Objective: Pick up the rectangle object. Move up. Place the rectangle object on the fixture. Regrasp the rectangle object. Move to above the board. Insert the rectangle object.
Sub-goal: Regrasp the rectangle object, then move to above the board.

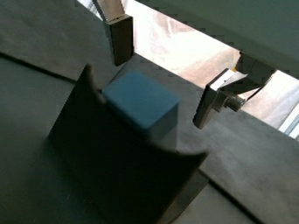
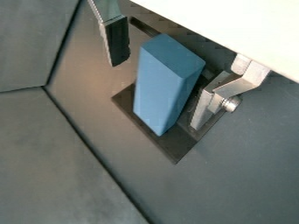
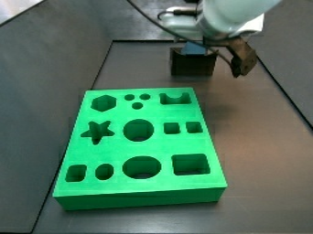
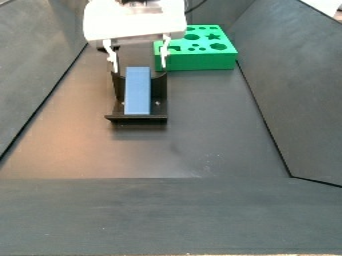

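The rectangle object [image 2: 167, 84] leans on the fixture [image 4: 136, 113], directly between the fingers of the gripper [image 2: 163, 66], long axis tilted. The jaws are open and touch nothing.

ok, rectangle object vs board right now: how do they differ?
Colour: the rectangle object is plain blue; the board is bright green.
Shape: the rectangle object is a smooth solid block; the board is a far larger slab full of shaped cut-outs.
Pose: the rectangle object leans on the dark fixture, between the open gripper fingers; the board lies flat on the floor, apart.
Shared: both have straight edges and square corners.
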Controlling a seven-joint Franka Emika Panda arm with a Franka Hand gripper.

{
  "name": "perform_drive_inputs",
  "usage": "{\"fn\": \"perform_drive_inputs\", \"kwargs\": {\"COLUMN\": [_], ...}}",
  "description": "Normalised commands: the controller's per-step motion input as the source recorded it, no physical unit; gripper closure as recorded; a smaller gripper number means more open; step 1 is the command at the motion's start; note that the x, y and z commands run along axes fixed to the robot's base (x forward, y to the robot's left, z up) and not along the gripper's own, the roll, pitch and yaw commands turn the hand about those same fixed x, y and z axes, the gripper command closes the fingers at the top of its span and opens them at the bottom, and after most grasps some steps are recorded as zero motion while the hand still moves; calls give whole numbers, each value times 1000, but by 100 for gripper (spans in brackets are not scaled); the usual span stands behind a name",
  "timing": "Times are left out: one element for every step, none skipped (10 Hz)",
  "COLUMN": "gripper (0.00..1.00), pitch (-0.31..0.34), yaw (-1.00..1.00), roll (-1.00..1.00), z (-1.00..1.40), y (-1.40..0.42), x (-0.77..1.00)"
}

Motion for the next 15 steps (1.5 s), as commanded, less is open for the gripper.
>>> {"fn": "perform_drive_inputs", "kwargs": {"gripper": [0,0,0,0,0,0,0,100,100,100,100,100,100,100,100], "pitch": [8,6,2,-1,2,3,3,0,-199,-212,-218,-227,-224,-208,-166], "yaw": [40,42,47,52,48,49,49,0,170,157,123,43,-5,-51,-96], "roll": [62,62,63,63,58,58,58,0,350,316,270,169,103,54,7], "z": [-604,-519,-347,-222,-178,-178,-178,0,1000,1000,1000,1000,1000,1000,1000], "y": [0,-2,-5,-9,-17,-16,-16,0,42,35,29,31,31,28,28], "x": [92,88,82,78,40,40,40,0,-42,-43,-46,-48,-53,-59,-66]}}
